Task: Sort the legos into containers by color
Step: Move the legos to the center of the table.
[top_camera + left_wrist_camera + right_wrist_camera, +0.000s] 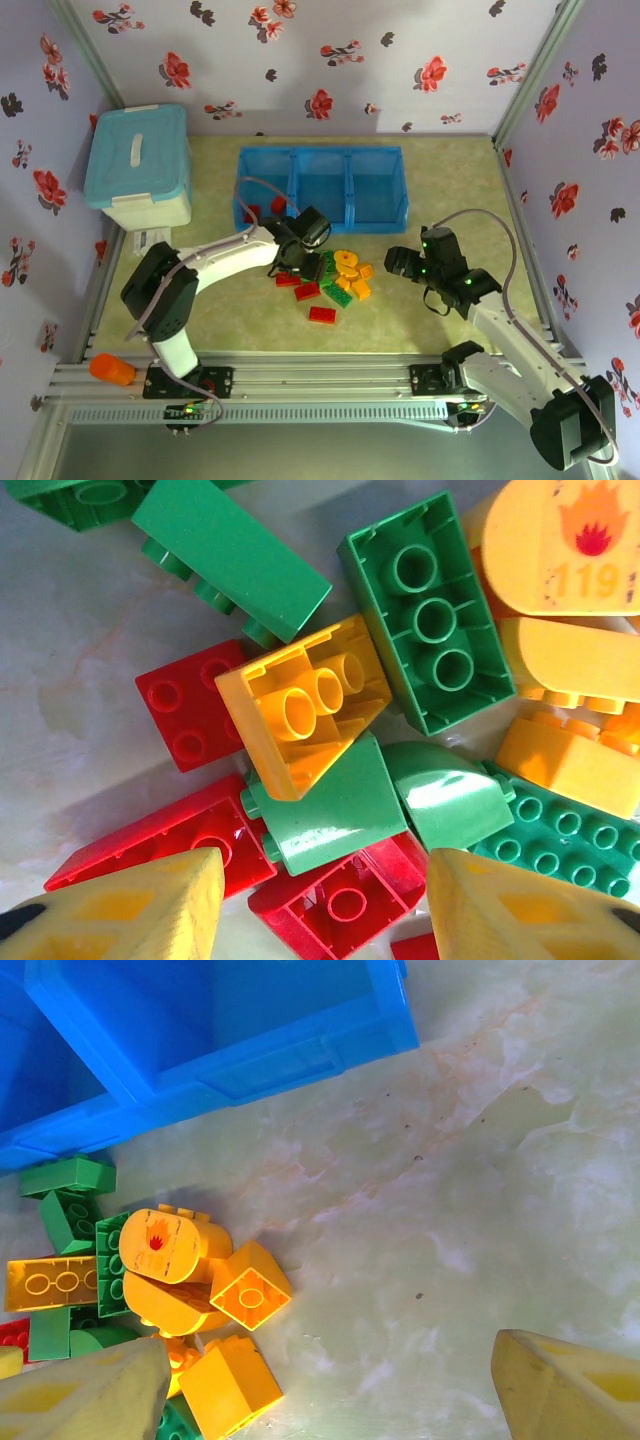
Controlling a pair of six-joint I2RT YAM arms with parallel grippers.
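the legos (335, 280) lie in a loose heap on the table (450, 200) just in front of the blue tray (380, 215), below its middle compartment. they are small, glossy bricks in red, green and orange-yellow. some sit studs up and others are flipped, showing hollow undersides with round tubes. one rounded yellow piece (560, 545) carries a red flame print and "119". a yellow brick (305, 705) lies upside down across a curved green piece (340, 810), with red bricks beneath. one red brick (322, 314) rests alone on the side of the heap farthest from the tray. two red pieces (278, 205) sit inside the tray's left compartment.

the left gripper (290, 255) hangs low over the heap's left end, in front of the tray. its yellow fingers (140, 910) are spread wide with bricks between them and pinch nothing. the right gripper (405, 262) sits in front of the tray's right end, its fingers (570, 1390) also parted, over bare table beside the heap.
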